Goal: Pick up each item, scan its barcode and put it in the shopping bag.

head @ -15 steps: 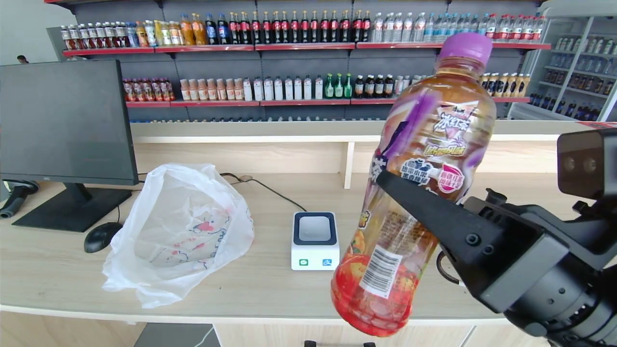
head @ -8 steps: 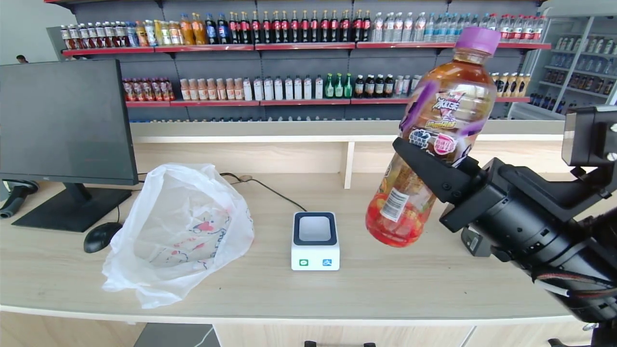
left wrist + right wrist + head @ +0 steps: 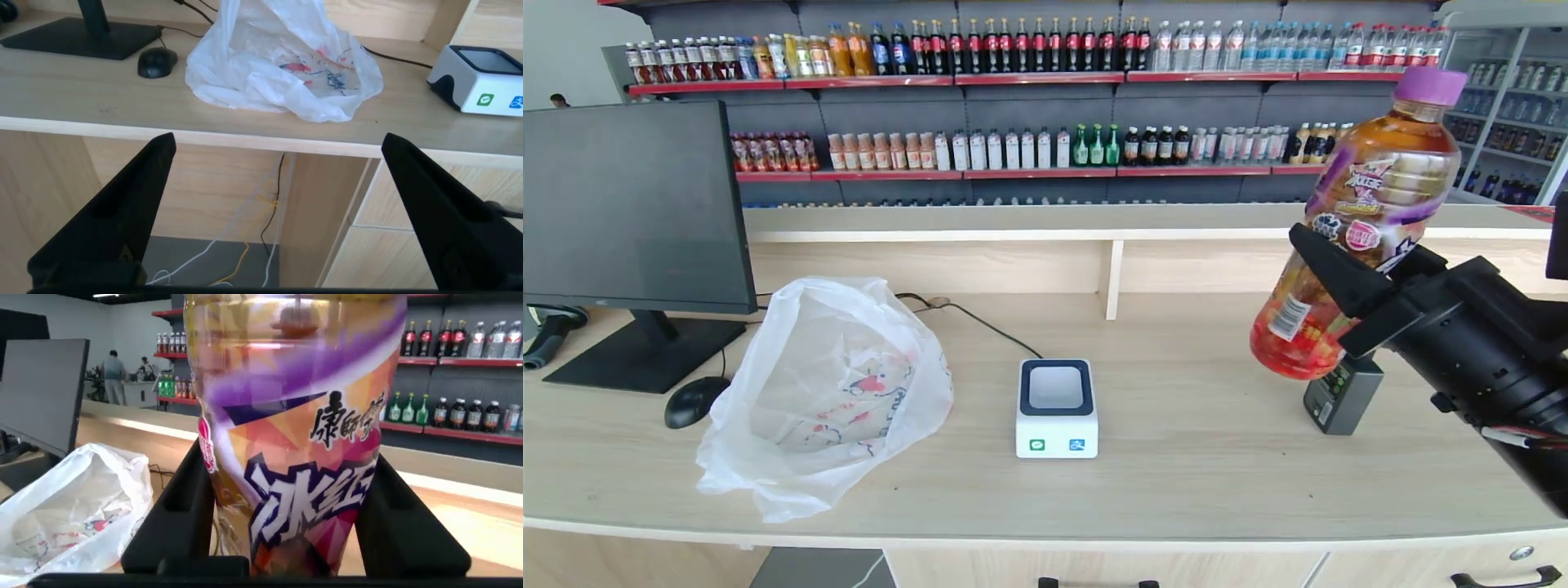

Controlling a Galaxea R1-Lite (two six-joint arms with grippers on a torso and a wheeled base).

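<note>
Grasping amber-filled bottle (image 3: 1390,175), right gripper (image 3: 1343,257) aloft; left gripper (image 3: 278,143) released; shopping bag (image 3: 825,392) on counter (image 3: 1176,465).

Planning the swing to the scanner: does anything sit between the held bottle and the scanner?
Nothing visible does. Bare counter lies between the bottle and the scanner; the small dark device stands by the bottle, off that path.

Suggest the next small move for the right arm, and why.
Probably carry the bottle left and down over the scanner, turning its barcode toward the scanner window. The right gripper is shut on the bottle, which hangs tilted in the air off to the right of the scanner, barcode facing sideways rather than down. The shopping bag comes after.
</note>
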